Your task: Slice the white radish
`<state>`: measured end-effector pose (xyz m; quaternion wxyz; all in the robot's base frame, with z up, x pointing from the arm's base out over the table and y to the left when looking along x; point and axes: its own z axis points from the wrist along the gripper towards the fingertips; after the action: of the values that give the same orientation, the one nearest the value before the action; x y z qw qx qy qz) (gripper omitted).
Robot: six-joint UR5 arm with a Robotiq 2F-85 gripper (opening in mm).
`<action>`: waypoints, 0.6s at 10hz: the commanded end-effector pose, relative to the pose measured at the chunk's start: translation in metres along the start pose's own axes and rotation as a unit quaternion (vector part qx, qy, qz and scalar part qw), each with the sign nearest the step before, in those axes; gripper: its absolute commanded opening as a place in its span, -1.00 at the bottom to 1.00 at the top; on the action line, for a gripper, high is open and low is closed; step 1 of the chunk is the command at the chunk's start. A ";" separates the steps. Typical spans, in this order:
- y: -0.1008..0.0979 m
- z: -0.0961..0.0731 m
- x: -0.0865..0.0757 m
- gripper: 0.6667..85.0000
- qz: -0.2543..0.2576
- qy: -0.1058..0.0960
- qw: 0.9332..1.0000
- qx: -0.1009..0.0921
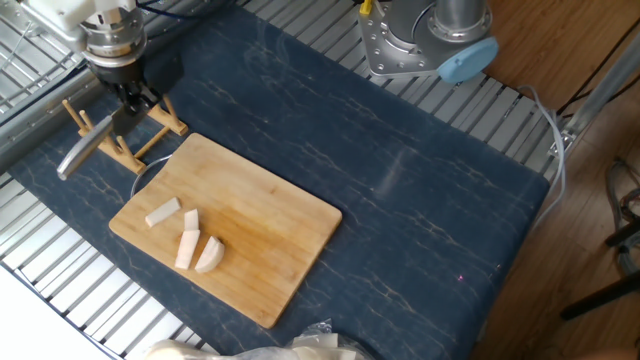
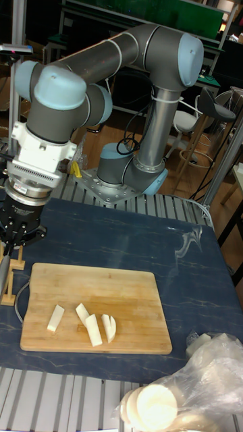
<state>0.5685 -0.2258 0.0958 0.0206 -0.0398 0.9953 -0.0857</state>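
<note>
Radish: the white radish (image 1: 186,238) lies in four cut pieces on my board (image 1: 262,230).
Jaws: my gripper (image 1: 128,103) is clamped on the knife (image 1: 84,150) at its rack (image 1: 125,140).
Left: probably just releasing the knife.

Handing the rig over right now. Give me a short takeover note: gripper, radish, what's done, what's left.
Gripper: over the wooden rack at the table's far left corner, shut on the knife, which lies at the rack.
White radish: four cut pieces on the left end of the cutting board, loose and close together.
Done: radish already cut into wedges and sticks.
Left: probably just release the knife on the rack and retract, unless finer slices are wanted.
</note>
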 end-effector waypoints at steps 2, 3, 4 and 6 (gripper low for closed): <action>0.003 0.022 0.002 -0.99 0.008 -0.012 0.999 -0.029; 0.002 0.026 0.002 -0.99 0.007 -0.015 0.999 -0.030; 0.003 0.030 0.002 -0.99 0.007 -0.017 0.999 -0.034; 0.004 0.034 0.001 -0.99 0.008 -0.020 0.999 -0.039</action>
<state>0.5672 -0.2286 0.0696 0.0316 -0.0378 0.9970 -0.0595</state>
